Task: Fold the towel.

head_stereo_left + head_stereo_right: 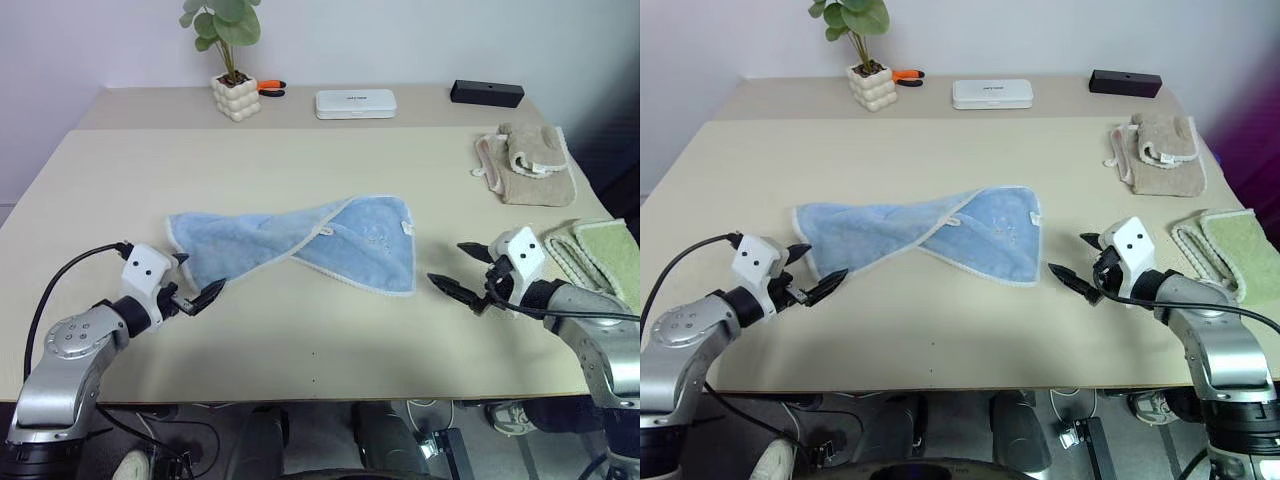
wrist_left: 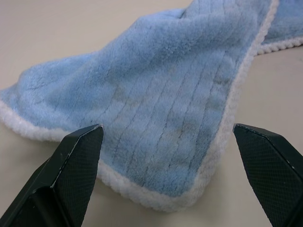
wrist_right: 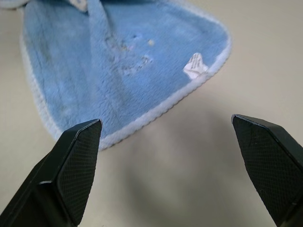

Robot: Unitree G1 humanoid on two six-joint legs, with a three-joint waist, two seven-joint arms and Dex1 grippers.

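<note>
The towel (image 1: 300, 243), light blue terry with white stitched edging and a small white tag (image 3: 194, 65), lies twisted and partly doubled over in the middle of the table. My left gripper (image 1: 198, 281) hovers just off the towel's left end, open, with the cloth's corner (image 2: 165, 142) between and beyond its fingers, apart from them. My right gripper (image 1: 462, 271) stands open a short way off the towel's right end, nothing between its fingers (image 3: 75, 165).
A beige cloth (image 1: 528, 164) lies at the back right and a light green cloth (image 1: 598, 255) at the right edge, close to my right arm. Along the far edge stand a potted plant (image 1: 232, 60), a white case (image 1: 356, 103) and a black box (image 1: 486, 93).
</note>
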